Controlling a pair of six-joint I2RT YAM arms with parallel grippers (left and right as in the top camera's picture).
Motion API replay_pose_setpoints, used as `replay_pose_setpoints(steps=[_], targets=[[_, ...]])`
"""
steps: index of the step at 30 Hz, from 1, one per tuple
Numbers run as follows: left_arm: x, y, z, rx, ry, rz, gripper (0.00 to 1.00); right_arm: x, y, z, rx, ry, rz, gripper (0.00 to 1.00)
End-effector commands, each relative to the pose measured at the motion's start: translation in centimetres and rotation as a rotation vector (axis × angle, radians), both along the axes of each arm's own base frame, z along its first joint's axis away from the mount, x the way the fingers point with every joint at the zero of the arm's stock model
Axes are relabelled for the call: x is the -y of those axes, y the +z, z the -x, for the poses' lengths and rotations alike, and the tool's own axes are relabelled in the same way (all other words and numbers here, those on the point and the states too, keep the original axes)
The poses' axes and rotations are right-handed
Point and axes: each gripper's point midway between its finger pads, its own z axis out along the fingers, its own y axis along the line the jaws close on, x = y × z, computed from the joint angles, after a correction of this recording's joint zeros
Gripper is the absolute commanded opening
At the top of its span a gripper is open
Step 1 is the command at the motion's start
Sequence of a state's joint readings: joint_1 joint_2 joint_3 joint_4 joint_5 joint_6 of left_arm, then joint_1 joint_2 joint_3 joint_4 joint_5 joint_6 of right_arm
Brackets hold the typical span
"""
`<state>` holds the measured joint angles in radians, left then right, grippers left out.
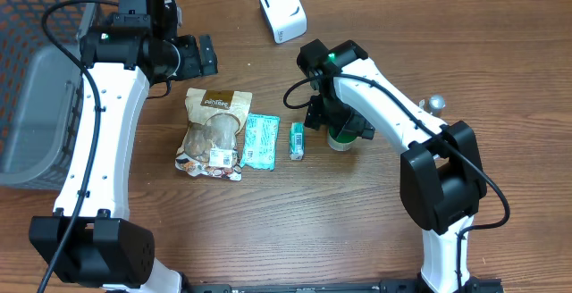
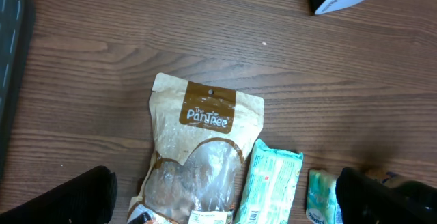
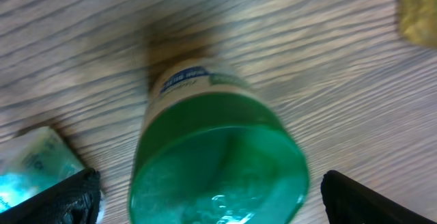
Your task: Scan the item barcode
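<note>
Right claw (image 3: pixel 212 200) is spread wide and holds nothing. The green-lidded jar (image 3: pixel 218 149) sits right under it, between the fingers, seemingly upright on the table (image 3: pixel 328 60). The jar looks rigid, light and smooth, maybe slippery; grip its sides below the lid. Left claw (image 2: pixel 225 200) is wide too. White scanner (image 1: pixel 281 10) lies well beyond.

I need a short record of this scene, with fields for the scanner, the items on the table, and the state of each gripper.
scanner: white scanner, set apart from the items
items: brown snack pouch, teal packet, small green packet, green-lidded jar
left gripper: open, empty, beyond the pouch
right gripper: open, fingers either side of the jar, not touching
basket: grey, at left
</note>
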<state>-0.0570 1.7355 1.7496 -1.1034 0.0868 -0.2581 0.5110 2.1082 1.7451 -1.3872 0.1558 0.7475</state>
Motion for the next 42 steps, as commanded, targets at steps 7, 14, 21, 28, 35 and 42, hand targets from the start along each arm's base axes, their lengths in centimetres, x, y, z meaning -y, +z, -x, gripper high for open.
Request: replay_pose_setpoints(steps=[7, 14, 21, 28, 35, 42], targets=[[0.0, 0.4, -0.2, 0.013, -0.011, 0.004, 1.00, -5.2, 0.9, 0.5, -0.034, -0.033, -0.296, 1.00], [0.0, 0.4, -0.2, 0.013, -0.011, 0.004, 1.00, -7.3, 1.2, 0.7, -0.052, -0.004, -0.399, 1.00], [0.0, 0.4, -0.2, 0.013, -0.011, 0.004, 1.00, -4.0, 1.8, 1.1, -0.068, 0.082, -0.260, 1.00], [0.0, 0.4, -0.2, 0.013, -0.011, 0.004, 1.00, -2.9, 1.8, -0.2, -0.016, 0.226, -0.191, 1.00], [0.0, 0.4, -0.2, 0.013, -0.011, 0.004, 1.00, -3.7, 1.8, -2.0, 0.050, 0.364, -0.214, 1.00], [0.0, 0.4, -0.2, 0.013, -0.011, 0.004, 1.00, -3.9, 1.8, -3.2, 0.094, 0.439, -0.206, 1.00]])
